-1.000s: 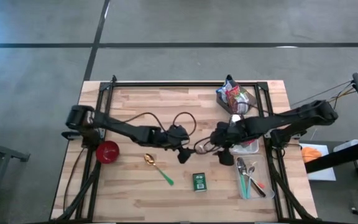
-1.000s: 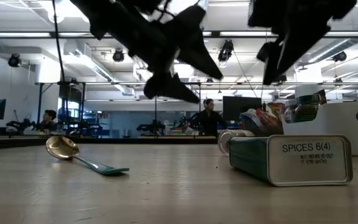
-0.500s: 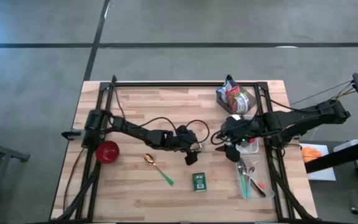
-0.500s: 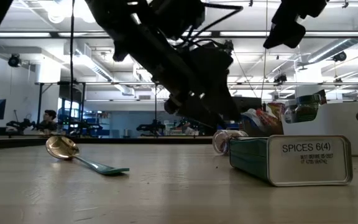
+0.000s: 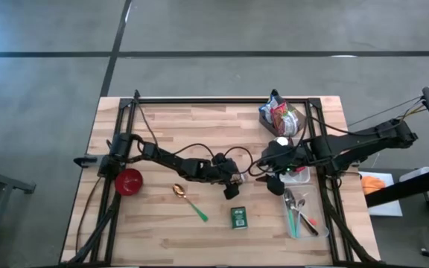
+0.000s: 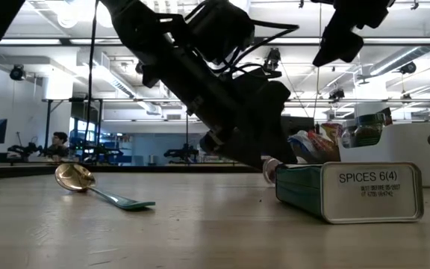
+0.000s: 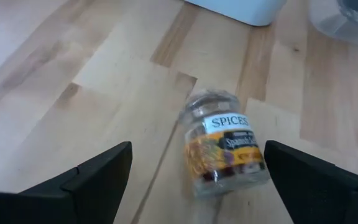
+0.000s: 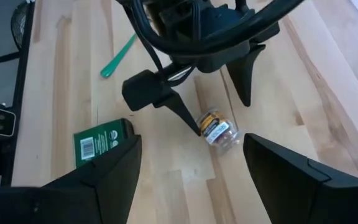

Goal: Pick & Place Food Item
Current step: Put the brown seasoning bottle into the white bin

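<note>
Left hand (image 7: 191, 180) has dropped to worktop (image 5: 199, 123) centre, fingers spread, straddling small clear spice jar (image 7: 227, 144) lying sideways. Grasp imminent. Right hand (image 8: 188, 168) part open, lifted clear.

A small clear spice jar (image 7: 227, 144) with an orange label, contents seemingly reddish, lies on its side mid-table.

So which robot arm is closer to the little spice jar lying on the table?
The left one. Its tool is right over the spice jar, open fingers on either side, not touching it. The right tool hangs higher and a bit off to the side, also open.
</note>
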